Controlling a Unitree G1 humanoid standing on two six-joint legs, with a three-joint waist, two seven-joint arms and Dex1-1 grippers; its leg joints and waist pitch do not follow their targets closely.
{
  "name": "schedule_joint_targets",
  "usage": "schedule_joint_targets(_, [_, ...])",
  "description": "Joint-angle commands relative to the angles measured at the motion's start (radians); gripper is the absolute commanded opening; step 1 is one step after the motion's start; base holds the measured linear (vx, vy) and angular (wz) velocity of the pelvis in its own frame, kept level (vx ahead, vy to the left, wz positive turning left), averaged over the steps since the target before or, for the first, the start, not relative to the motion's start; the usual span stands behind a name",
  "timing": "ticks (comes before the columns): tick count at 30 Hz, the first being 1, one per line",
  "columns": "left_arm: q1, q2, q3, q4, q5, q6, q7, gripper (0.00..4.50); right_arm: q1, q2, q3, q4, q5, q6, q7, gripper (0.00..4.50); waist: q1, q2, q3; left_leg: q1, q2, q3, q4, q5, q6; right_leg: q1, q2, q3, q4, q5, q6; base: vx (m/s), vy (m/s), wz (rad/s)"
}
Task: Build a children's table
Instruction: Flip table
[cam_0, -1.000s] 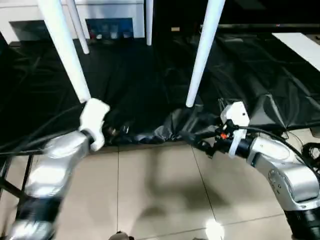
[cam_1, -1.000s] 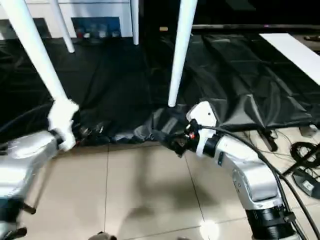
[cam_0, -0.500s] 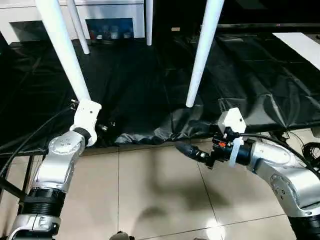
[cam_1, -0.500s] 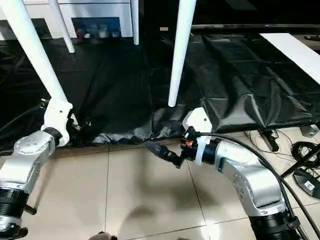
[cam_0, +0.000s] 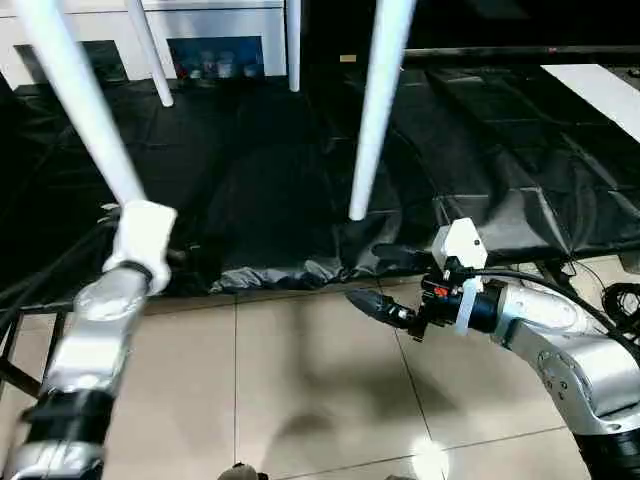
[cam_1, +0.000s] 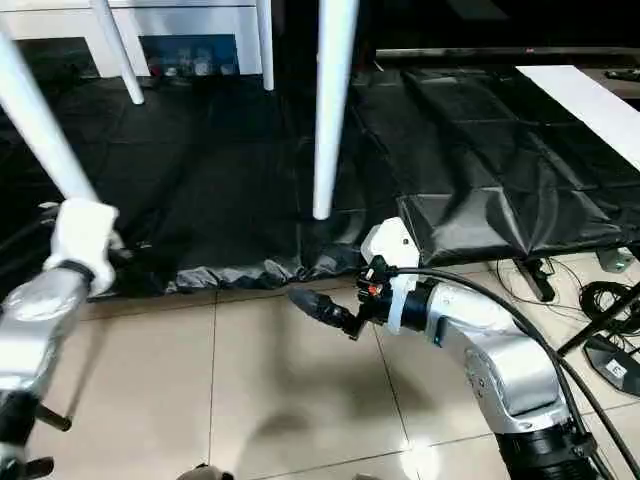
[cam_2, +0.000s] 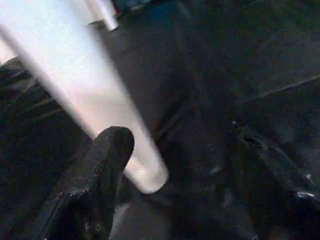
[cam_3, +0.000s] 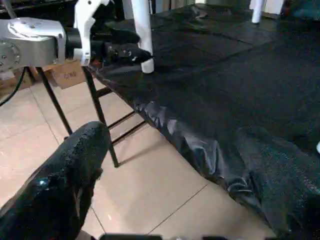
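Both silver forearms are reaching toward the black-covered table's front edge (cam_0: 290, 283), the left gripper (cam_3: 131, 50) and right gripper (cam_0: 385, 285) holding their fingers parted

Head stereo pair looks forward and down over both forearms at the black sheet (cam_0: 480, 150). Left wrist camera sits close behind one finger (cam_2: 95, 180), against a leg (cam_2: 75, 85). Right wrist camera faces that same leg from well off.

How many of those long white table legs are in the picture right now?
4. One leg comes down by the left gripper, one ends on the black sheet in the middle, and two thinner-looking legs stand farther back. None seems hidden.
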Motion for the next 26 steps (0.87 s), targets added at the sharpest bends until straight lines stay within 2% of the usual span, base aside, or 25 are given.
schedule_joint_targets(1, [0.011, 0.011, 0.025, -0.018, 0.013, 0.007, 0.024, 3.52, 0.008, 0.001, 0.004, 0.0, -0.004, -0.009, -0.004, 4.5, 0.006, 0.012, -0.067, 0.02, 0.019, -0.007, -0.066, -0.211, 0.007, 0.037, -0.047, 0.032, -0.065, -0.066, -0.206, 0.0, 0.0, 0.0])
schedule_joint_targets(5, [0.03, 0.014, 0.045, -0.042, 0.002, 0.011, 0.025, 3.52, 0.014, 0.0, 0.0, -0.006, -0.002, -0.007, -0.007, 4.5, 0.012, 0.018, -0.067, 0.02, 0.02, -0.008, -0.068, -0.221, -0.003, 0.036, -0.048, 0.033, -0.065, -0.078, -0.2, 0.0, 0.0, 0.0])
schedule_joint_targets(7, [0.064, 0.006, 0.058, -0.097, -0.041, -0.004, -0.015, 3.52, 0.028, 0.0, -0.01, -0.018, -0.005, -0.008, -0.023, 4.5, 0.013, 0.021, -0.066, 0.021, 0.021, -0.008, -0.068, -0.228, -0.005, 0.034, -0.047, 0.033, -0.066, -0.077, -0.2, 0.0, 0.0, 0.0])
schedule_joint_targets(8, [0.082, -0.004, 0.065, -0.128, -0.073, -0.007, -0.041, 3.52, 0.036, 0.002, -0.015, -0.024, -0.006, -0.008, -0.032, 4.5, 0.018, 0.028, -0.066, 0.02, 0.022, -0.01, -0.07, -0.232, -0.012, 0.034, -0.049, 0.033, -0.065, -0.071, -0.204, 0.0, 0.0, 0.0])
schedule_joint_targets(9, [0.109, -0.026, 0.074, -0.176, -0.111, -0.021, -0.061, 3.52, 0.051, 0.004, -0.023, -0.036, -0.007, -0.008, -0.046, 4.5, 0.019, 0.022, -0.067, 0.02, 0.024, -0.009, -0.071, -0.239, -0.016, 0.035, -0.049, 0.033, -0.065, -0.063, -0.21, 0.0, 0.0, 0.0])
schedule_joint_targets(10, [0.14, -0.058, 0.076, -0.238, -0.15, -0.029, -0.07, 3.52, 0.069, 0.011, -0.033, -0.05, -0.014, -0.011, -0.071, 4.5, 0.022, 0.026, -0.067, 0.021, 0.024, -0.009, -0.071, -0.238, -0.018, 0.035, -0.05, 0.033, -0.065, -0.056, -0.214, 0.0, 0.0, 0.0])
schedule_joint_targets(11, [0.157, -0.079, 0.077, -0.275, -0.174, -0.029, -0.073, 3.52, 0.08, 0.017, -0.038, -0.058, -0.018, -0.009, -0.089, 4.5, 0.025, 0.023, -0.066, 0.02, 0.027, -0.008, -0.072, -0.247, -0.018, 0.035, -0.051, 0.033, -0.066, -0.053, -0.218, 0.0, 0.0, 0.0])
schedule_joint_targets(12, [0.196, -0.131, 0.064, -0.363, -0.214, -0.015, -0.06, 3.52, 0.105, 0.035, -0.048, -0.069, -0.04, -0.007, -0.144, 4.5, 0.026, 0.021, -0.064, 0.019, 0.027, -0.006, -0.072, -0.253, -0.016, 0.033, -0.048, 0.033, -0.067, -0.059, -0.217, 0.0, 0.0, 0.0])
schedule_joint_targets(13, [0.196, -0.131, 0.064, -0.363, -0.214, -0.015, -0.06, 3.52, 0.105, 0.035, -0.048, -0.069, -0.04, -0.007, -0.144, 4.5, 0.026, 0.021, -0.064, 0.019, 0.027, -0.006, -0.072, -0.253, -0.016, 0.033, -0.048, 0.033, -0.067, -0.059, -0.217, 0.0, 0.0, 0.0])
schedule_joint_targets(14, [0.219, -0.182, 0.04, -0.416, -0.176, -0.041, 0.014, 3.52, 0.125, 0.06, -0.057, -0.061, -0.076, -0.033, -0.204, 4.5, 0.026, 0.024, -0.061, 0.018, 0.024, -0.006, -0.074, -0.284, -0.019, 0.032, -0.047, 0.033, -0.075, -0.109, -0.197, 0.0, 0.0, 0.0])
schedule_joint_targets(16, [0.233, -0.221, 0.007, -0.456, -0.099, -0.031, 0.107, 3.52, 0.144, 0.089, -0.07, -0.051, -0.107, -0.049, -0.268, 4.5, 0.023, 0.021, -0.056, 0.019, 0.023, -0.006, -0.077, -0.325, -0.023, 0.03, -0.047, 0.033, -0.085, -0.194, -0.163, 0.0, 0.0, 0.0])
schedule_joint_targets(17, [0.242, -0.239, -0.024, -0.482, -0.041, -0.01, 0.159, 3.52, 0.158, 0.105, -0.076, -0.043, -0.128, -0.063, -0.31, 4.5, 0.022, 0.026, -0.055, 0.02, 0.023, -0.009, -0.079, -0.337, -0.026, 0.03, -0.048, 0.033, -0.09, -0.243, -0.137, 0.0, 0.0, 0.0])
schedule_joint_targets(18, [0.242, -0.24, -0.024, -0.482, -0.04, -0.01, 0.16, 3.52, 0.158, 0.106, -0.076, -0.043, -0.129, -0.064, -0.311, 4.5, 0.018, 0.021, -0.053, 0.018, 0.02, -0.009, -0.079, -0.346, -0.027, 0.028, -0.048, 0.033, -0.096, -0.288, -0.113, 0.0, 0.0, 0.0])
schedule_joint_targets(19, [0.249, -0.244, -0.043, -0.495, -0.032, -0.004, 0.158, 3.52, 0.166, 0.12, -0.082, -0.035, -0.142, -0.081, -0.339, 4.5, 0.019, 0.021, -0.055, 0.018, 0.017, -0.011, -0.078, -0.345, -0.027, 0.028, -0.047, 0.032, -0.096, -0.305, -0.103, 0.0, 0.0, 0.0])
schedule_joint_targets(20, [0.259, -0.256, -0.058, -0.511, -0.032, -0.002, 0.15, 3.52, 0.177, 0.151, -0.1, -0.025, -0.142, -0.105, -0.38, 4.5, 0.016, 0.021, -0.056, 0.014, 0.016, -0.011, -0.079, -0.333, -0.027, 0.026, -0.048, 0.034, -0.098, -0.32, -0.09, 0.0, 0.0, 0.0])
schedule_joint_targets(22, [0.269, -0.272, -0.061, -0.521, -0.043, -0.009, 0.132, 3.52, 0.187, 0.183, -0.117, -0.015, -0.143, -0.136, -0.418, 4.5, 0.013, 0.024, -0.056, 0.015, 0.015, -0.011, -0.079, -0.343, -0.029, 0.021, -0.046, 0.033, -0.102, -0.345, -0.079, 0.0, 0.0, 0.0])
schedule_joint_targets(23, [0.273, -0.28, -0.058, -0.525, -0.045, -0.022, 0.131, 3.52, 0.189, 0.193, -0.116, -0.007, -0.152, -0.152, -0.43, 4.5, 0.01, 0.028, -0.058, 0.015, 0.015, -0.012, -0.079, -0.345, -0.031, 0.02, -0.045, 0.033, -0.102, -0.339, -0.078, 0.0, 0.0, 0.0])
schedule_joint_targets(26, [0.273, -0.284, -0.056, -0.528, -0.047, -0.037, 0.136, 3.52, 0.187, 0.2, -0.113, 0.004, -0.165, -0.168, -0.44, 4.5, 0.005, 0.031, -0.059, 0.015, 0.015, -0.013, -0.079, -0.351, -0.033, 0.02, -0.04, 0.031, -0.1, -0.296, -0.083, 0.0, 0.0, 0.0])
